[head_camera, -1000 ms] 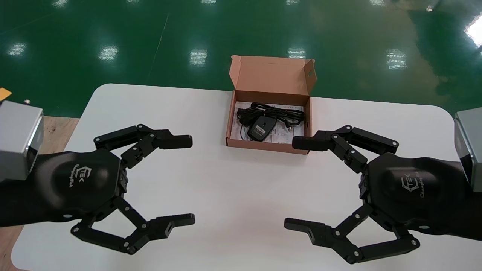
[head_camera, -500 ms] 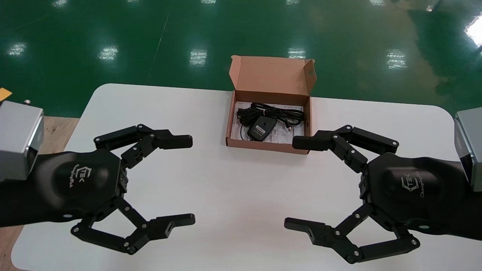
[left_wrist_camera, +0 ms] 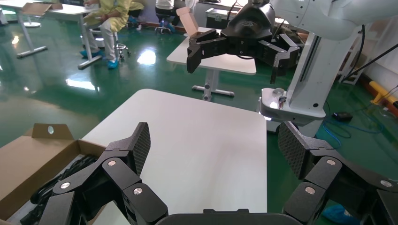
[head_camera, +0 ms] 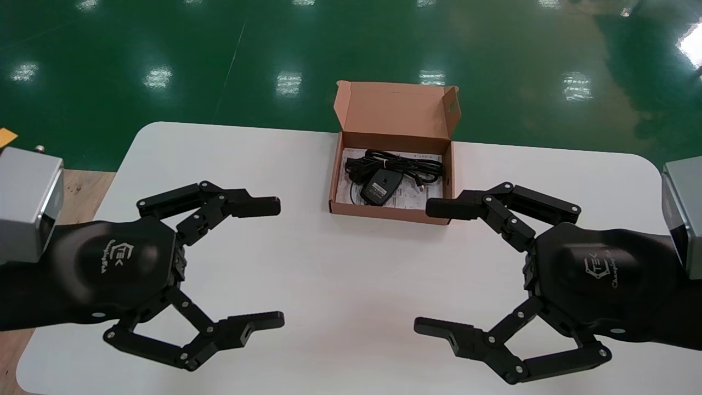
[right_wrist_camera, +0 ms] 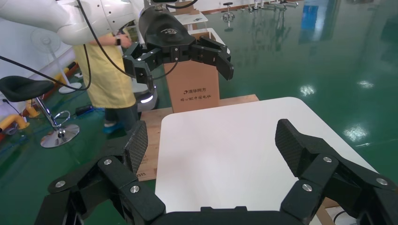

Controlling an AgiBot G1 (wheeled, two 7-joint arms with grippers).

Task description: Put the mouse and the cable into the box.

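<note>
Black jaws are spread wide, empty, on the left gripper [head_camera: 273,263] and right gripper [head_camera: 428,267] above the table [head_camera: 340,285]. The mouse [head_camera: 379,186] and cable [head_camera: 395,163] are seen inside the box [head_camera: 384,211]; the right arm is best drawn back without the box's near corner being nudged.

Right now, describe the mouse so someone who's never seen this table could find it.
On the far side of the white table, beyond the open left gripper and right gripper, stands an open cardboard box. The mouse lies inside it on a printed sheet, nearer than the coiled cable: a compact dark body with a label, not a bundle.
</note>
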